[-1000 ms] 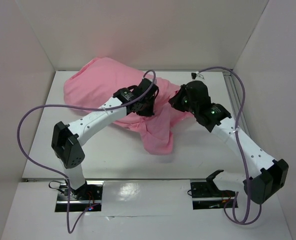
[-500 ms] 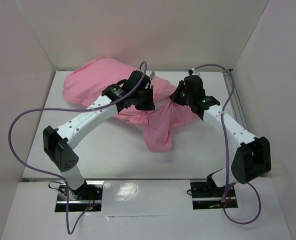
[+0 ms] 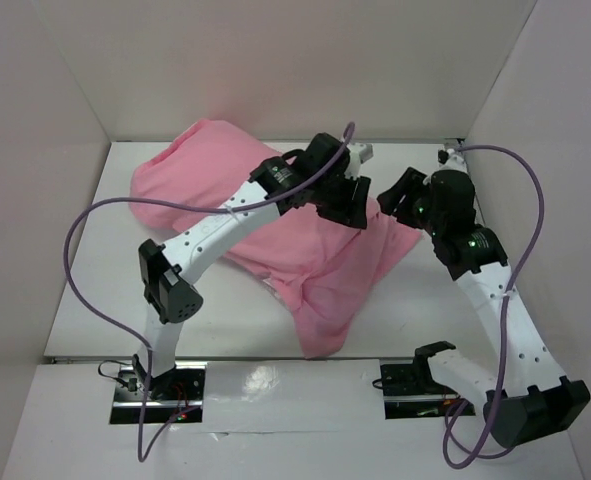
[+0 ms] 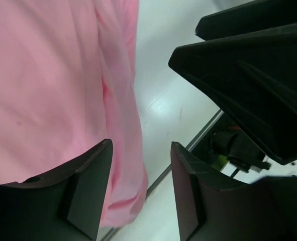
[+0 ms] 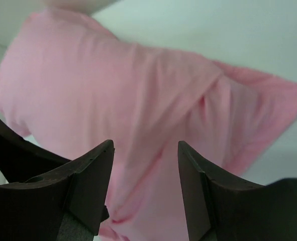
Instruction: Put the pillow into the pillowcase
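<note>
The pink satin pillowcase (image 3: 225,185) lies across the table from the back left to the front centre, bulging at the back left, with a loose flap (image 3: 330,310) hanging toward the near edge. The pillow is hidden under the pink cloth. My left gripper (image 3: 353,205) hovers over the case's right edge, open and holding nothing; in the left wrist view (image 4: 140,145) the pillowcase (image 4: 53,85) is at the left. My right gripper (image 3: 400,195) stands just right of it, open and empty; its wrist view (image 5: 145,143) looks down on the pillowcase (image 5: 153,100).
White walls close in the table on the left, back and right. A metal rail (image 3: 467,190) runs along the table's right edge. Purple cables (image 3: 85,225) loop from both arms. Bare table (image 3: 95,290) shows at the front left. The two grippers are close together.
Both grippers have opened and let go of the pink cloth. Both arms swung right, the left reaching further across. The pillowcase's right corner now lies spread flatter toward the right.
</note>
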Robot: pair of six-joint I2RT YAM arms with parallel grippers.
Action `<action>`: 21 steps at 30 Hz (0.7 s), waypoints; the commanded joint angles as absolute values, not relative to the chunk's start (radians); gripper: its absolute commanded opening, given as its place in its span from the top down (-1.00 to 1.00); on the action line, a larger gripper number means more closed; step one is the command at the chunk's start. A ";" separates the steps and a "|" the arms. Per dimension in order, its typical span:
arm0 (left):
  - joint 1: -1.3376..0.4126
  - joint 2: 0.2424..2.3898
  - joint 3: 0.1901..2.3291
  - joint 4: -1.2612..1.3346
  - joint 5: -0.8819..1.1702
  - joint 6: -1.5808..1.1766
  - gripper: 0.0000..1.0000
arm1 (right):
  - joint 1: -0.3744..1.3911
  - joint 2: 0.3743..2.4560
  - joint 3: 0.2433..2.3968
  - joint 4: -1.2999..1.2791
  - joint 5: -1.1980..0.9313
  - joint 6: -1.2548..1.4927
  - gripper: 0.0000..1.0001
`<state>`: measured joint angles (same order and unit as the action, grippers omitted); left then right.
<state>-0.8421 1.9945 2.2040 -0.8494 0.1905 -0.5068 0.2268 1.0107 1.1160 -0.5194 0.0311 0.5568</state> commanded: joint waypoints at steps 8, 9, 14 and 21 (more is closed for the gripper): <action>-0.868 1.766 1.886 -0.960 -0.092 -0.488 -0.21 | 0.259 0.989 0.968 -0.704 -0.136 0.548 -0.06; -0.879 1.708 1.844 -0.931 -0.092 -0.488 -0.21 | 0.268 0.989 0.941 -0.704 -0.173 0.558 -0.06; -0.934 1.647 1.704 -0.876 -0.080 -0.506 -0.38 | 0.324 0.989 0.871 -0.657 -0.186 0.606 -0.21; -0.977 1.827 1.838 -0.876 -0.141 -0.526 -0.05 | 0.315 0.989 0.819 -0.700 -0.083 0.713 -0.10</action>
<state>-0.9775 1.7538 1.7664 -0.9127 -0.0971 -0.5121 0.3191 1.0042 0.8467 -0.6769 -0.1291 0.6479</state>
